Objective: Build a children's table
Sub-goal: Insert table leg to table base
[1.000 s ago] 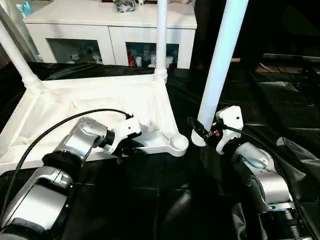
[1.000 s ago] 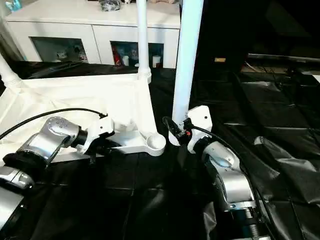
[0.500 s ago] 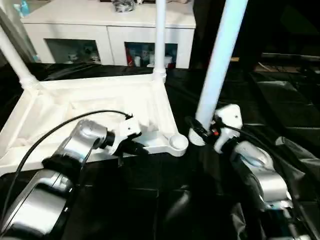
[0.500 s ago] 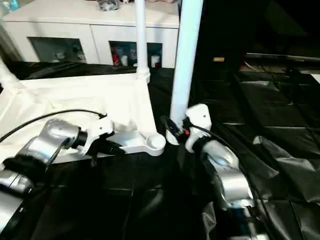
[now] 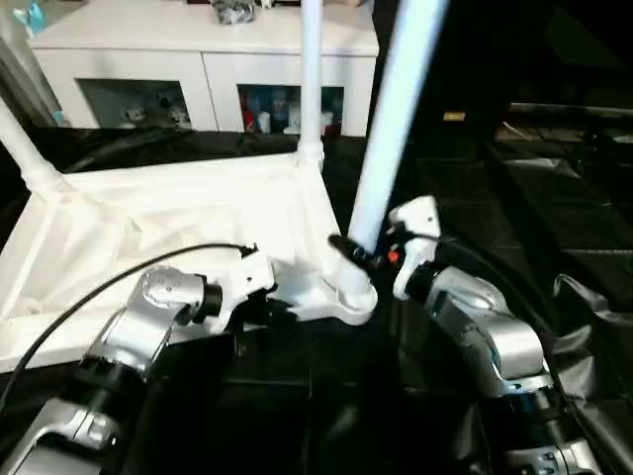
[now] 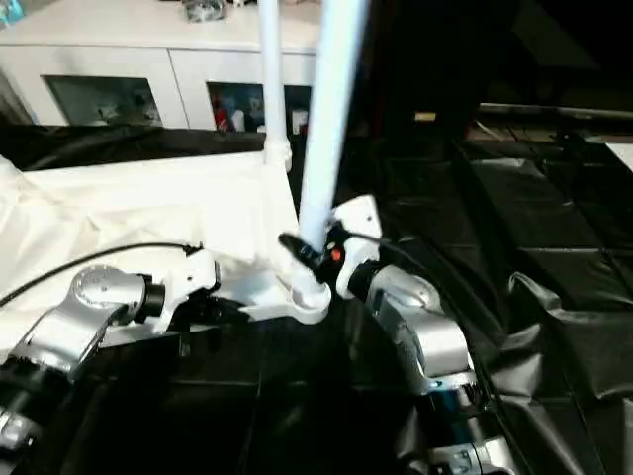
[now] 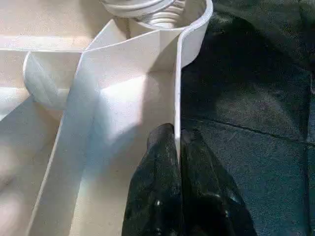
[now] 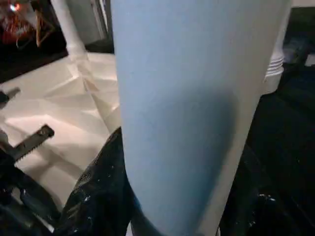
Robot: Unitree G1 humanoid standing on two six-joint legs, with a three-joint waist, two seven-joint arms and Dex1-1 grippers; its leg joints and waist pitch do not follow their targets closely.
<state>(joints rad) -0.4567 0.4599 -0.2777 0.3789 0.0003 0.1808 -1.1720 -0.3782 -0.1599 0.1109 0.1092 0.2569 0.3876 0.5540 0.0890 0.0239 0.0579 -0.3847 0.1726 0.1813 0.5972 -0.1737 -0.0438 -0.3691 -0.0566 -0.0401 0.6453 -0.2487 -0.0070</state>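
The white tabletop (image 5: pixel 148 223) lies upside down on the black sheet, with two white legs (image 5: pixel 310 79) (image 5: pixel 22 148) standing in its far corners. My right gripper (image 5: pixel 358 255) is shut on a third leg (image 5: pixel 391 119), low on the tube. That leg leans slightly and its base sits at the near right corner socket (image 5: pixel 353 294); the leg's ridged end (image 7: pixel 157 10) shows in the socket. My left gripper (image 5: pixel 265 309) is shut on the tabletop's near rim (image 7: pixel 178 88), one black finger (image 7: pixel 157 196) on each side of the wall. The leg (image 8: pixel 192 98) fills the gap between my right fingers (image 8: pixel 96 196).
A white cabinet (image 5: pixel 198 59) with glass doors stands behind the tabletop. Black plastic sheeting (image 5: pixel 524 228) covers the floor, crumpled at the right (image 5: pixel 593 317). A black cable (image 5: pixel 119 277) loops over my left forearm.
My right arm has carried the leg to the left, from the sheet beside the tabletop onto the near right corner socket. My left gripper has closed on the rim.
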